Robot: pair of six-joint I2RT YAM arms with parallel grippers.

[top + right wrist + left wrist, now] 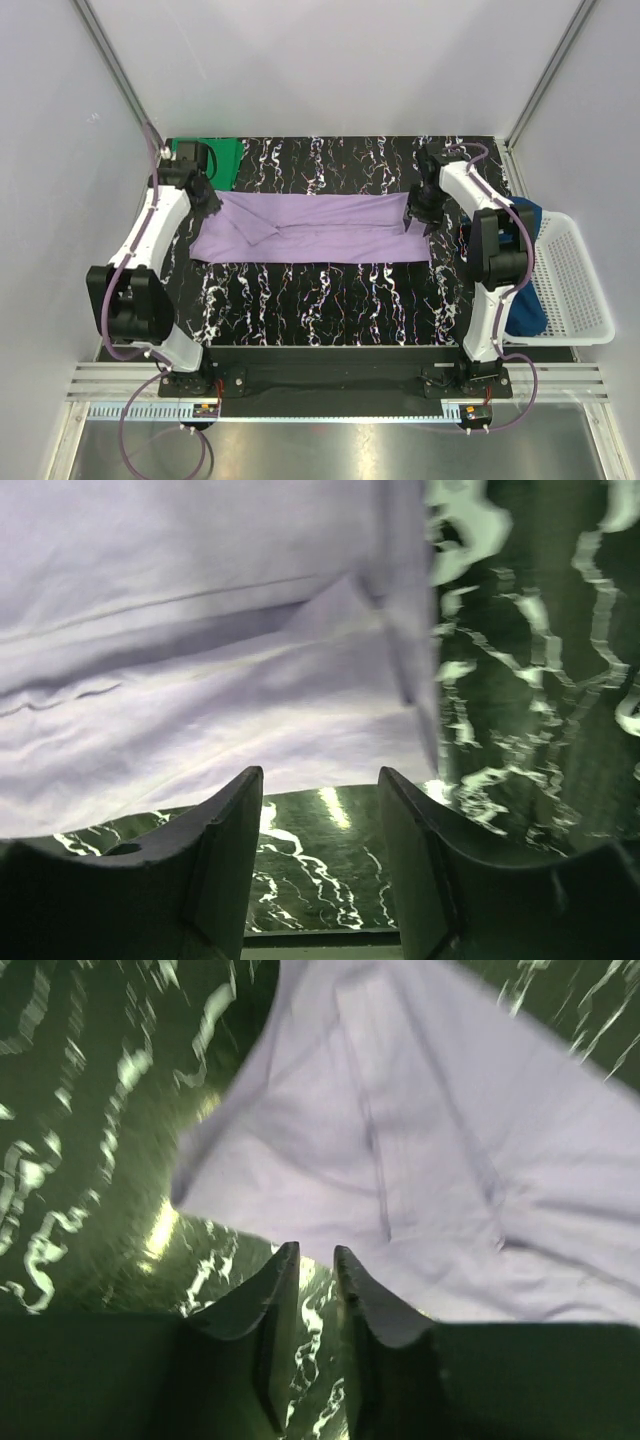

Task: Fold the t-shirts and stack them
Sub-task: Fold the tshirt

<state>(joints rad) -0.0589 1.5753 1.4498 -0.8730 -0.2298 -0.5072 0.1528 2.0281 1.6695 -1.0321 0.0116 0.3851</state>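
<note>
Light purple soft cloth t-shirt (310, 228), lying as a long band across black marbled table (330, 300); left pincer (316, 1252) narrowly parted, right pincer (320, 772) spread, both empty at its ends; advise gripping matching corners evenly for a square fold.

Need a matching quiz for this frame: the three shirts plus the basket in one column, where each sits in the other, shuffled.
Things:
1. lavender t-shirt
2. green t-shirt
3. dark blue t-shirt
4. white basket

Places:
A. right of the table, off its edge
B. far left corner of the table
C. at the basket's left side
D. laid out across the table's middle

Pairs: 1-D, 2-B, 3-C, 4-A
</note>
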